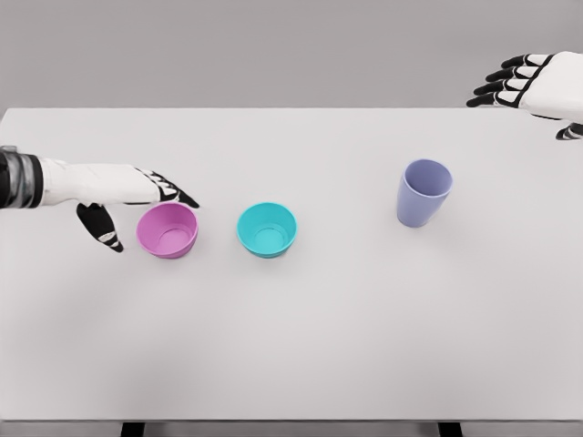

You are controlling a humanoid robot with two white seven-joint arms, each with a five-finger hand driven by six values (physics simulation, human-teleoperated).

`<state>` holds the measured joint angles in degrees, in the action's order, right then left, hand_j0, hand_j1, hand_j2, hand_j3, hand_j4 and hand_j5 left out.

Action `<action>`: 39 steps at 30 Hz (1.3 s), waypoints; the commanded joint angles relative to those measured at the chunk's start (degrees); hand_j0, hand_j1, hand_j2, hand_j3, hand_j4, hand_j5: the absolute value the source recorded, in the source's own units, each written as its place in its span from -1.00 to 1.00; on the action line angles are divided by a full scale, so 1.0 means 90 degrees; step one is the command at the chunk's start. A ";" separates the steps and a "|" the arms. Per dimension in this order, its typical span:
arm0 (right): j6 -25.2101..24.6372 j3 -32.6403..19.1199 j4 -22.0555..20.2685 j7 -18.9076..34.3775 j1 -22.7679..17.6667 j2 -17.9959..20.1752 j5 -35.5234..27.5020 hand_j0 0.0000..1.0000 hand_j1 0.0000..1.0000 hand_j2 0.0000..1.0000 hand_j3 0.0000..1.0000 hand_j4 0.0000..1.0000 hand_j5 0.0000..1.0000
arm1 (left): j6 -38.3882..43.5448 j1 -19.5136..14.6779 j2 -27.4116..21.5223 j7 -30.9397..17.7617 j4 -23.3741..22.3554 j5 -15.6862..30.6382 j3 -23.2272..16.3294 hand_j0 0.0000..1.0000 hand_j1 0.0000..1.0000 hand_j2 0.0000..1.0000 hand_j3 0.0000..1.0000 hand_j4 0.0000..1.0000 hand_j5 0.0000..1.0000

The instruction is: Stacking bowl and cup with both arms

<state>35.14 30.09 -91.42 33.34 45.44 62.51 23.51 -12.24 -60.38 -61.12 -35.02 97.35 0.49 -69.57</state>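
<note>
pink bowl (168, 229): upright on the white desk (291, 346), just left of the teal bowl, small gap between them
teal bowl (267, 228): upright on the desk, landmark for the rest; nothing inside it
purple cup (423, 192): upright, leaning slightly in the view, well right of the teal bowl and a bit farther back; nothing inside
left hand (127, 196): comes in from the left edge, sits at the pink bowl's far-left rim, left of the teal bowl
left fingers (173, 193): spread, extended over the pink bowl's back rim, thumb hanging down on its left side; not closed on it, contact unclear
right hand (528, 82): far right of the teal bowl, raised past the desk's back edge, well apart from the purple cup
right fingers (496, 88): released, stretched out pointing left, holding nothing
</note>
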 commanded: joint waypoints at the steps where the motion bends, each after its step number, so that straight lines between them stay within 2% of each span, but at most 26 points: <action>1: -0.0016 -0.0004 0.0001 -0.0003 0.0000 0.0008 -0.0024 1.00 1.00 1.00 1.00 1.00 1.00 | 0.0335 0.0000 -0.0054 0.0002 0.0160 0.0013 -0.0014 1.00 1.00 1.00 1.00 1.00 1.00; 6: -0.0016 -0.0004 0.0001 -0.0003 0.0000 0.0008 -0.0014 1.00 1.00 1.00 1.00 1.00 1.00 | 0.0716 0.0019 -0.0035 0.0002 0.0169 -0.0123 -0.0044 1.00 1.00 1.00 1.00 1.00 1.00; 14: -0.0016 -0.0004 0.0001 -0.0003 0.0000 0.0008 -0.0014 1.00 1.00 1.00 1.00 1.00 1.00 | 0.0735 0.0176 0.0092 0.0002 0.0160 -0.0572 0.0034 1.00 1.00 1.00 1.00 1.00 1.00; 39: -0.0016 -0.0004 0.0001 -0.0003 0.0000 0.0008 -0.0014 1.00 1.00 1.00 1.00 1.00 1.00 | 0.0735 0.0283 0.0532 0.0002 -0.0055 -0.0709 0.0132 1.00 1.00 1.00 1.00 1.00 1.00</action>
<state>35.14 30.09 -91.41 33.34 45.44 62.51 23.51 -5.63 -57.83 -56.67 -35.01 96.99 -5.96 -68.42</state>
